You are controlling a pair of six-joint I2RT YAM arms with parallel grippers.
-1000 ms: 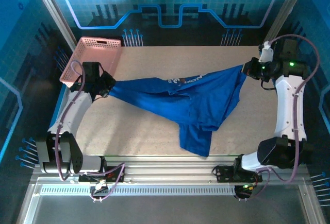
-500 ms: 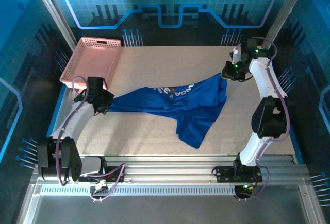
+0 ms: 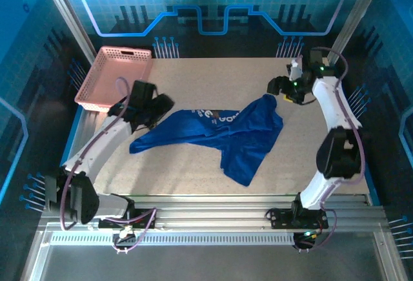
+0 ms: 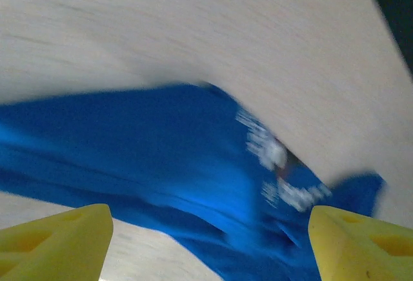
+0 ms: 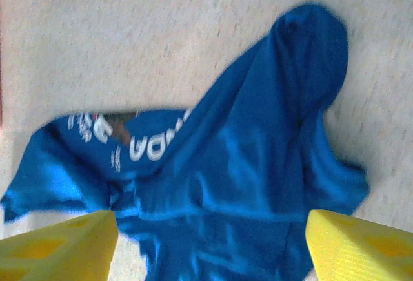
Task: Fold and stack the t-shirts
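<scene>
The blue t-shirt (image 3: 226,132) lies in a crumpled heap in the middle of the bench (image 3: 193,77). Its white letters (image 5: 155,146) show near the far side, and one flap points toward the near edge. The left tool (image 3: 159,105) hangs over the shirt's left end. The right tool (image 3: 275,86) hangs by its far right corner. Both tools have their fingers (image 5: 58,242) wide apart and hold nothing.

The shirt is not flat, and that is the trouble. Cloth is bunched on top of cloth, so a tool could pinch two layers at once, or grab a spot that is not a real corner. Then the fold would come out lumpy or crooked. If one tool pulls harder than the other, the whole shirt could slide or twist. The left arm is also near the pink basket (image 3: 116,74) and could bump it on a wide swing.
</scene>
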